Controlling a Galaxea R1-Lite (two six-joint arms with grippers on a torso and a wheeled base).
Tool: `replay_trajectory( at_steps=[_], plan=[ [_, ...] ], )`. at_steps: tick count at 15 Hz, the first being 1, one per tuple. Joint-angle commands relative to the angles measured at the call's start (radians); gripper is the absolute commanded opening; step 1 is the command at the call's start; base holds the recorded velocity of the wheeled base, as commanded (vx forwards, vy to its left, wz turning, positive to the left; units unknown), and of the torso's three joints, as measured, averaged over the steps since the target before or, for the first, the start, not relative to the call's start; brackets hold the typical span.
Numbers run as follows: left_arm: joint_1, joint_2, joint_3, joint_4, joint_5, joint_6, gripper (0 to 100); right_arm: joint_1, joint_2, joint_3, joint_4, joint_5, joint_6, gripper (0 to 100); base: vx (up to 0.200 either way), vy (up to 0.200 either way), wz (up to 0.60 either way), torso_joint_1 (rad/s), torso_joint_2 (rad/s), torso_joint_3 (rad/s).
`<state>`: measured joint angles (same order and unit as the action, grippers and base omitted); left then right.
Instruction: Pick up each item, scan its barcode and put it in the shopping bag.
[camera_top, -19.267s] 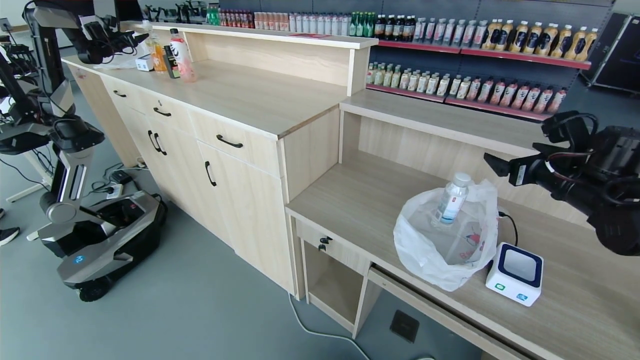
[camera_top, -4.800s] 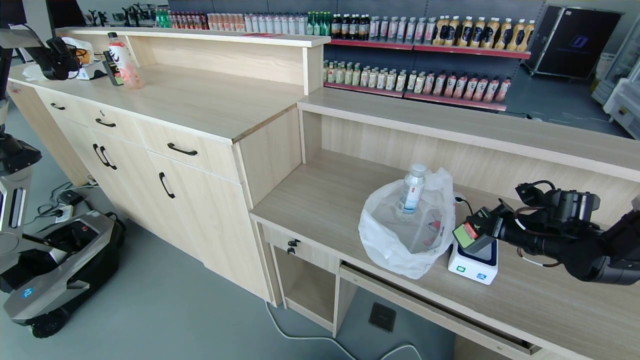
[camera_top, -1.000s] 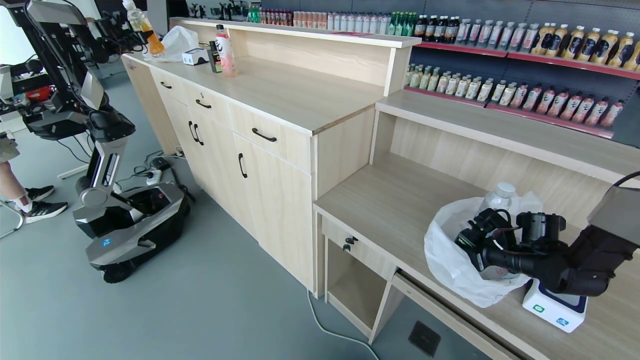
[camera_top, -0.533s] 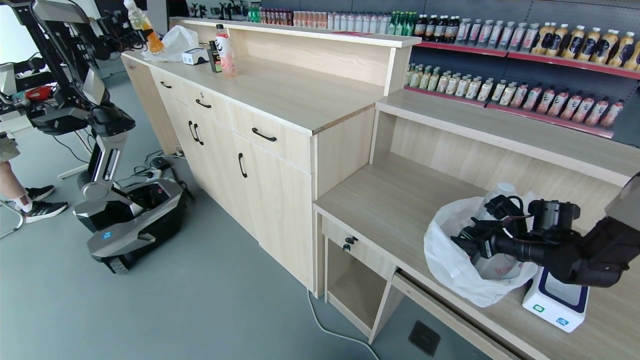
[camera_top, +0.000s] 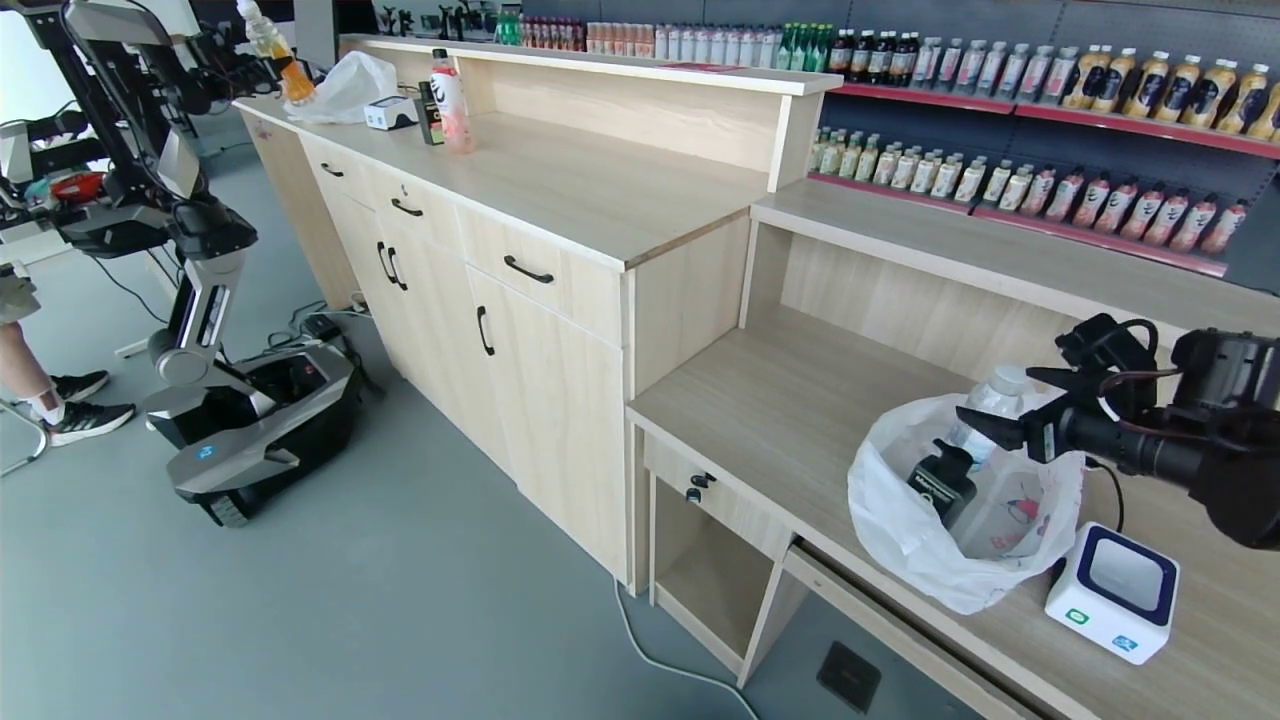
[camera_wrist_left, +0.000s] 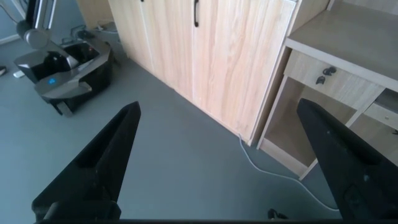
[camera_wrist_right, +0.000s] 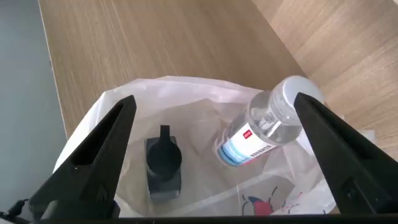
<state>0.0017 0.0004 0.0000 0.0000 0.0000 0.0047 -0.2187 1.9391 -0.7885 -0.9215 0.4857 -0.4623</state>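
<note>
Right tool (camera_top: 1005, 397) hangs wide and empty, mid-right of frame, directly above the shopping bag (camera_top: 900, 520). Dark bottle (camera_top: 940, 482) and water bottle (camera_wrist_right: 258, 134) lean inside, necks up.

At the right of the frame you had the right gripper (camera_top: 1000, 394) up over the white shopping bag (camera_top: 900, 520), its two fingers spread wide with nothing between them. In the bag were a clear water bottle (camera_top: 988, 405) and a small black bottle (camera_top: 941, 483). A white scanner box (camera_top: 1112, 592) sat just beside the bag on the wood desk (camera_top: 790, 400).
</note>
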Motion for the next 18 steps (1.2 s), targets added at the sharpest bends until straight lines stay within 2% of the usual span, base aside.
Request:
replay_trajectory(
  at_steps=[1, 3, 6, 8, 11, 15, 16, 17, 18],
  plan=[
    [0.000, 0.000, 0.000, 0.000, 0.000, 0.000, 100, -0.074, -0.203, 0.129, 0.003, -0.004, -0.024, 100, 0.000, 0.000, 0.00, 0.000, 0.00, 0.000],
    [0.000, 0.000, 0.000, 0.000, 0.000, 0.000, 100, -0.116, -0.325, 0.180, 0.013, -0.044, -0.055, 100, 0.000, 0.000, -0.30, 0.001, 0.00, 0.001],
    [0.000, 0.000, 0.000, 0.000, 0.000, 0.000, 100, -0.148, -0.425, 0.127, 0.072, -0.076, -0.009, 100, 0.000, 0.000, -0.60, 0.002, 0.01, 0.001],
    [0.000, 0.000, 0.000, 0.000, 0.000, 0.000, 100, -0.163, -0.531, 0.012, 0.286, -0.185, 0.067, 100, 0.000, 0.000, -0.60, 0.002, 0.00, 0.002],
    [0.000, 0.000, 0.000, 0.000, 0.000, 0.000, 100, -0.165, -0.661, -0.028, 0.533, -0.274, 0.120, 100, 0.000, 0.000, -0.60, -0.002, 0.00, 0.005],
    [0.000, 0.000, 0.000, 0.000, 0.000, 0.000, 100, -0.123, -0.881, 0.011, 0.759, -0.395, 0.168, 100, 0.000, 0.000, -0.60, 0.001, 0.00, 0.001],
    [0.000, 0.000, 0.000, 0.000, 0.000, 0.000, 100, -0.094, -0.990, 0.046, 0.852, -0.470, 0.186, 100, 0.000, 0.000, -0.60, -0.002, 0.01, 0.002],
    [0.000, 0.000, 0.000, 0.000, 0.000, 0.000, 100, -0.079, -1.037, 0.080, 0.871, -0.516, 0.198, 100, 0.000, 0.000, -0.60, 0.007, 0.00, -0.002],
    [0.000, 0.000, 0.000, 0.000, 0.000, 0.000, 100, -0.065, -1.131, 0.180, 0.863, -0.532, 0.257, 100, 0.000, 0.000, 0.00, 0.000, 0.00, 0.000]
  ],
)
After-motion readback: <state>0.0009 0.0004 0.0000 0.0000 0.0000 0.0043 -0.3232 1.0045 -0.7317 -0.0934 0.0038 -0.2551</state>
